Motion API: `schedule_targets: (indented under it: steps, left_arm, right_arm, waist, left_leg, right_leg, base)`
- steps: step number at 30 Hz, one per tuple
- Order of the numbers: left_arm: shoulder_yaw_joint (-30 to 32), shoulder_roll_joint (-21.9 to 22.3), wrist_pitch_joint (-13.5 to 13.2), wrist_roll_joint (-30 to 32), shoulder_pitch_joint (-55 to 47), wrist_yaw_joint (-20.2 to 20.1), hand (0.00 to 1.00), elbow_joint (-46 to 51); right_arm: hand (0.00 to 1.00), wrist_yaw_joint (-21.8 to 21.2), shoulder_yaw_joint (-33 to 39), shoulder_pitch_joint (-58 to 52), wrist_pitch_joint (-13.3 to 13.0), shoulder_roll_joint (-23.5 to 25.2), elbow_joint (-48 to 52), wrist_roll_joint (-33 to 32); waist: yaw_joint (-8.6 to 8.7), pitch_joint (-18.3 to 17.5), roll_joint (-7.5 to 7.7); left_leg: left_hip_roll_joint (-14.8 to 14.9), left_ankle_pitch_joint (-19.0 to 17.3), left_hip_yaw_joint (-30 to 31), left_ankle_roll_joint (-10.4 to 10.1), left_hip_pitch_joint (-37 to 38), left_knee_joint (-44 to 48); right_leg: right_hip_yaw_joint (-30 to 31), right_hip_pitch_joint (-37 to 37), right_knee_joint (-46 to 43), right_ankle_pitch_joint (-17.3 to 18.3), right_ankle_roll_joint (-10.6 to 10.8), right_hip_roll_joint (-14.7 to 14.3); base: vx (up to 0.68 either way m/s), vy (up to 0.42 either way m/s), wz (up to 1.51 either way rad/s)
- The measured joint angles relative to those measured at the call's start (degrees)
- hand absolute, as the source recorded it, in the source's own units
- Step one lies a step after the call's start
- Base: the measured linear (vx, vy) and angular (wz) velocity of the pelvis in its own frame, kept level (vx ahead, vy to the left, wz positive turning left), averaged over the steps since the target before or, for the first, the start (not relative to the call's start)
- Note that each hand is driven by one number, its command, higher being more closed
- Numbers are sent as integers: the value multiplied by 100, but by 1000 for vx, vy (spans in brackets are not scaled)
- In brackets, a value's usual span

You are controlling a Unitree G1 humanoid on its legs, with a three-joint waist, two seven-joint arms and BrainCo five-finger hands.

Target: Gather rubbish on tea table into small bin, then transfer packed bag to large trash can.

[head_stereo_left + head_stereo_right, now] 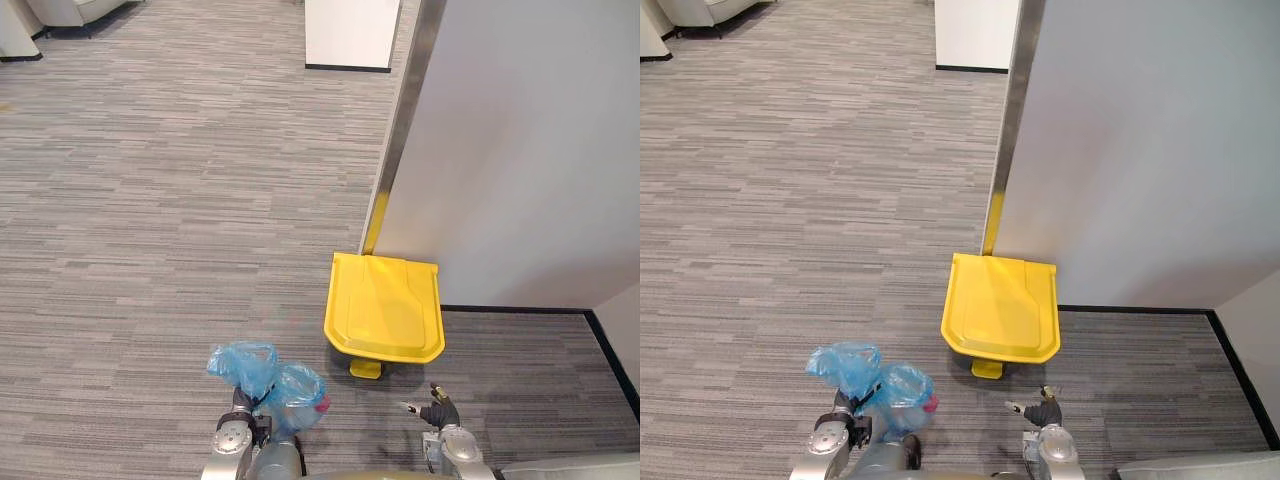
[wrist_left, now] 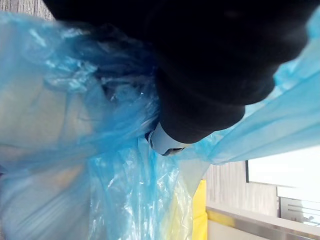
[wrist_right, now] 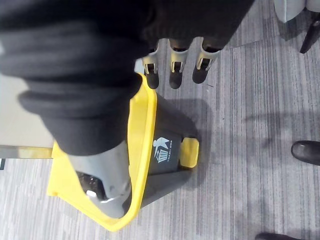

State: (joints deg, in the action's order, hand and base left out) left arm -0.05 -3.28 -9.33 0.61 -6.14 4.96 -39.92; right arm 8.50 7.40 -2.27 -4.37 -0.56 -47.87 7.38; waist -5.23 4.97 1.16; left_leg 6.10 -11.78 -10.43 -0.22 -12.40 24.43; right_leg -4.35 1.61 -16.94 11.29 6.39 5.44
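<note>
Blue bag (image 1: pixel 268 378) is bunched over the left robot hand (image 1: pixel 243 408); can't tell its grip, the plastic hides it. Right robot hand (image 3: pixel 175 75) is loose and empty. The yellow trash can (image 1: pixel 385 305) is shut, so I'd lift the lid first, then drop the bag in.

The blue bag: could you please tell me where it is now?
Lower left in the eye views, the blue bag hangs from the left hand, left of the yellow trash can.

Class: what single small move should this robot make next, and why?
Probably raise the open right hand to the yellow lid of the trash can and lift it. The lid lies closed, and the left hand holds the blue bag near it, so the bag cannot go in yet.
</note>
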Motion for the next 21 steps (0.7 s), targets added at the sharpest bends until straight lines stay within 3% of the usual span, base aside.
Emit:
schedule_targets:
  steps: [3,5,8,9,13,21]
  left_arm:
    - [-86,31,0,0,-51,1,100,200]
    - [-87,-5,-1,0,-63,1,100,256]
    - [13,-116,-1,0,-58,9,100,258]
    - [22,-144,0,0,-55,10,100,251]
    - [68,-53,-5,0,-51,17,100,237]
    - [103,-26,-5,1,-26,15,100,232]
  right_arm:
    - [0,-4,-74,-59,29,24,-1,0]
    - [0,-14,-155,-88,44,63,1,0]
    - [0,-5,-157,-19,30,74,1,-1]
    - [0,1,-157,-20,30,70,-6,-5]
    - [0,10,-110,3,35,22,-13,-9]
    - [0,34,8,76,26,11,-9,-132]
  waist:
    - [64,25,-6]
    - [122,10,34]
    - [132,-10,113]
    - [136,-34,196]
    - [126,-61,17]
    - [125,-80,21]
  left_leg:
    - [-103,-200,70,156,187,122]
    - [-153,-278,134,180,319,148]
    - [-171,-348,178,122,424,160]
    - [-257,-372,200,60,419,211]
    - [-91,-387,270,48,411,268]
    - [69,-401,155,15,709,55]
  right_leg:
    - [14,506,-1422,54,3,141]
    - [-2,558,-1618,119,-50,162]
    - [-42,680,-1147,87,-96,2]
    - [-21,669,-808,22,-246,-9]
    - [-156,524,-505,-12,-293,-149]
    - [-27,-29,345,-393,-298,-379]
  base:
    - [8,121,18]
    - [67,62,30]
    - [87,-23,14]
    - [108,-94,21]
    - [135,-70,3]
    - [101,-9,-12]
